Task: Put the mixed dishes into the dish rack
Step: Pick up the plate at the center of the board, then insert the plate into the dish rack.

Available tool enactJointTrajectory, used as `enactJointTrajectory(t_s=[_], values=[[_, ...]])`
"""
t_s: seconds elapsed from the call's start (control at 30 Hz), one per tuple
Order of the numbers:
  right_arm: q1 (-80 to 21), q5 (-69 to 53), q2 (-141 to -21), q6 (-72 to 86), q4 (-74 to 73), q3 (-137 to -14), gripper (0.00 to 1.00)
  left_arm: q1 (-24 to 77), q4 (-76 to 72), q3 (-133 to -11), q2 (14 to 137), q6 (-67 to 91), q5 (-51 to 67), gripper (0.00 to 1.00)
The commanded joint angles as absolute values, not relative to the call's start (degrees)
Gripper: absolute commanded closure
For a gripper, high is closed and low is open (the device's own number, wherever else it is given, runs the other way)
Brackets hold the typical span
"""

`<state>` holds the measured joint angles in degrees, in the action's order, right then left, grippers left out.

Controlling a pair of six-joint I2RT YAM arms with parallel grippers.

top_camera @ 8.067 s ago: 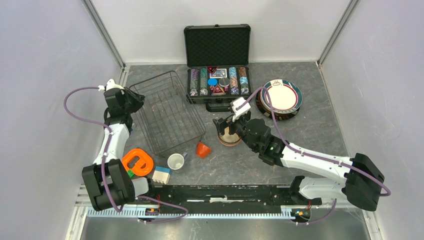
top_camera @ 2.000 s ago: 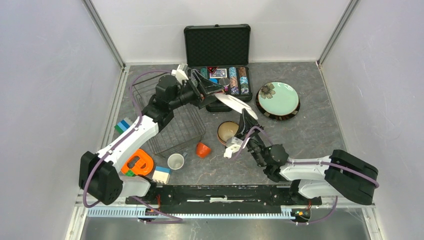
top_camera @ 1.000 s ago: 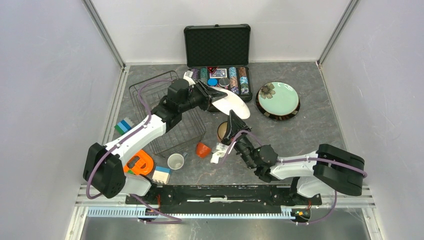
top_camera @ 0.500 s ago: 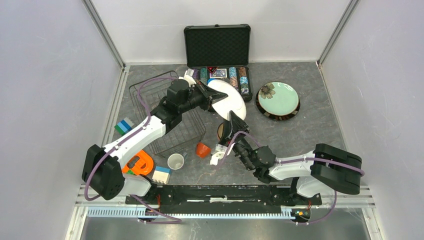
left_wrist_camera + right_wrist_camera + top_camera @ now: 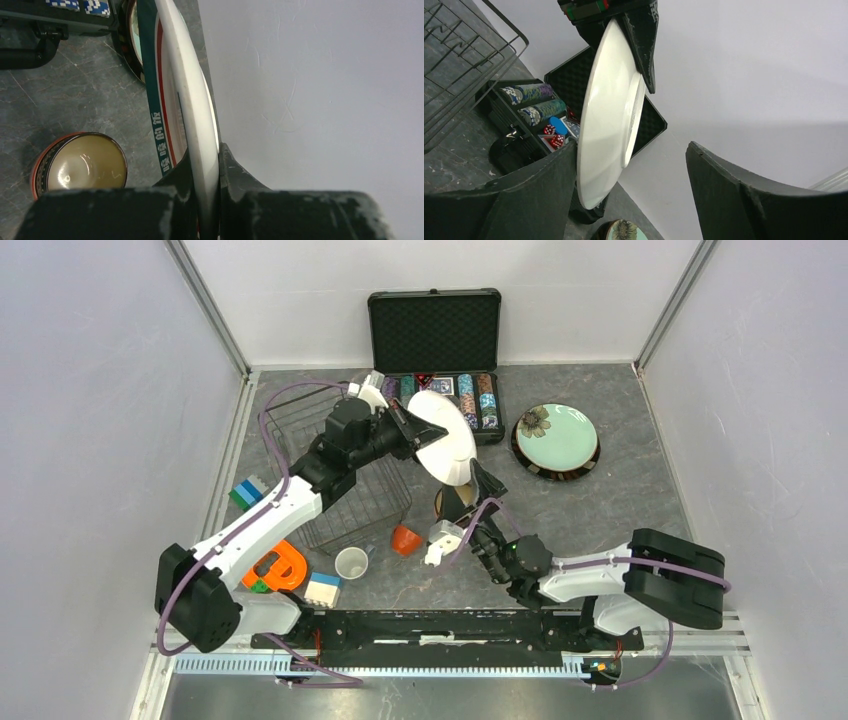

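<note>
Left wrist: white plate (image 5: pixel 195 115) edge-on between left jaws, extending straight ahead.

Table layout, clock read from the bowl at mid-table.
The dish rack (image 5: pixel 335 465) lies at 9 o'clock of the bowl (image 5: pixel 80 169), the chip case (image 5: pixel 435 365) at 12, and a plate at 2. One cup (image 5: pixel 405 539) and another (image 5: pixel 351 563) lie at 8, before the rack, with the ring toy (image 5: pixel 275 565) and block (image 5: pixel 322 589) farther out. Above the bowl's 12, between rack and case, a plate (image 5: pixel 447 437) sits in the left gripper (image 5: pixel 418 430).
</note>
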<state>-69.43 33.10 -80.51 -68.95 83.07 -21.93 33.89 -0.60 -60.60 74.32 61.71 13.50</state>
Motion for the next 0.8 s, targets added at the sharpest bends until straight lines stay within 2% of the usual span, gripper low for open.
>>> enactJointTrajectory(t_s=[0.0, 0.2, 0.5, 0.77], values=[[-69.6, 36.9, -75.9, -66.1, 104.5, -19.9, 0.16, 33.4, -0.4, -63.5, 71.7, 53.1, 10.7, 0.98], [-69.6, 34.6, -70.8, -59.2, 95.4, -18.2, 0.13, 33.3, -0.4, -64.2, 72.0, 52.3, 11.5, 0.98], [-69.5, 36.3, -69.1, -55.2, 90.3, -19.8, 0.11, 33.3, -0.4, -64.3, 71.7, 52.3, 12.1, 0.98], [-68.9, 32.7, -62.9, -41.9, 69.2, -23.8, 0.09, 33.3, 2.9, -64.5, 70.5, 50.1, 10.9, 0.98]])
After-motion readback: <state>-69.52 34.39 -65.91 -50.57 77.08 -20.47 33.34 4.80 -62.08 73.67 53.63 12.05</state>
